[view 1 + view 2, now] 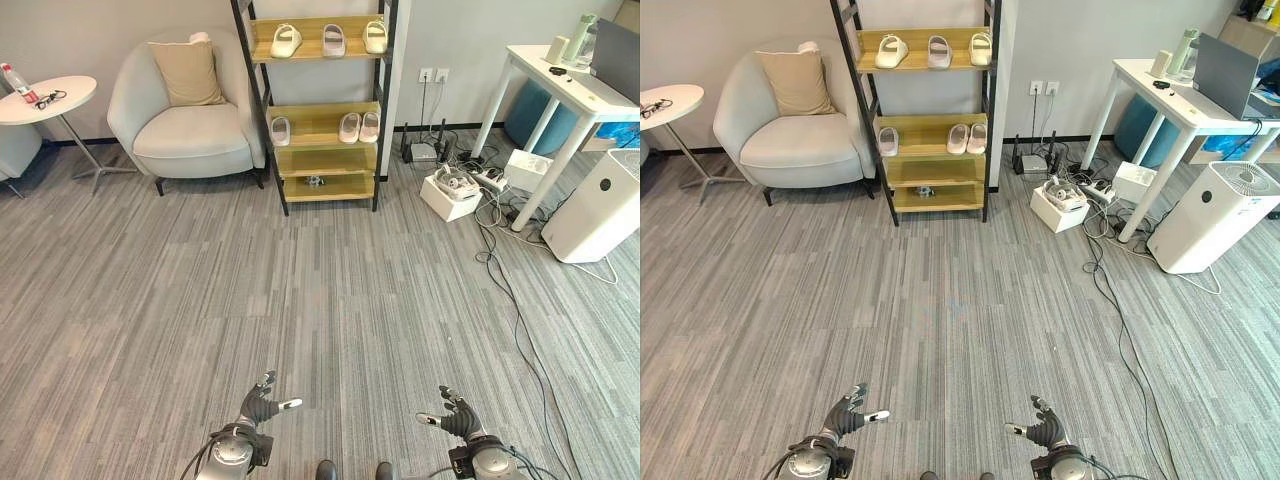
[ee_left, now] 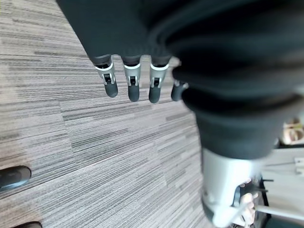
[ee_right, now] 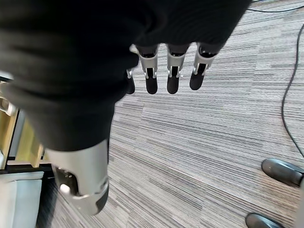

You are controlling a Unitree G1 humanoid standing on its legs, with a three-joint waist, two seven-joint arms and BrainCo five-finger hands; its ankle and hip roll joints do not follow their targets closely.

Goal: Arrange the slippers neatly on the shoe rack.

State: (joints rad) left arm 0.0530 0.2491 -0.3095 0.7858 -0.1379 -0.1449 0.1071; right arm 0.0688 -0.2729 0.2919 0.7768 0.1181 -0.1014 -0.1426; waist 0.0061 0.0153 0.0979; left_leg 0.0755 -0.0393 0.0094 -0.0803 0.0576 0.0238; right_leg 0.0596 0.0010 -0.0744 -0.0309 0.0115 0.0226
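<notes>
Slippers, pale foam slides [image 1: 333,40], sit on the wooden shoe rack [image 1: 318,120] far ahead of my left robot hand [image 1: 262,403] and right robot hand [image 1: 455,416], both spread empty. I'd judge them light, squashy; pinch the strap.

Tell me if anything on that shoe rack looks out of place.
On the shoe rack, the middle shelf's left slipper sits alone, apart from the pair at the right. The top shelf's left slipper is angled. Both hands hang open, empty.
</notes>
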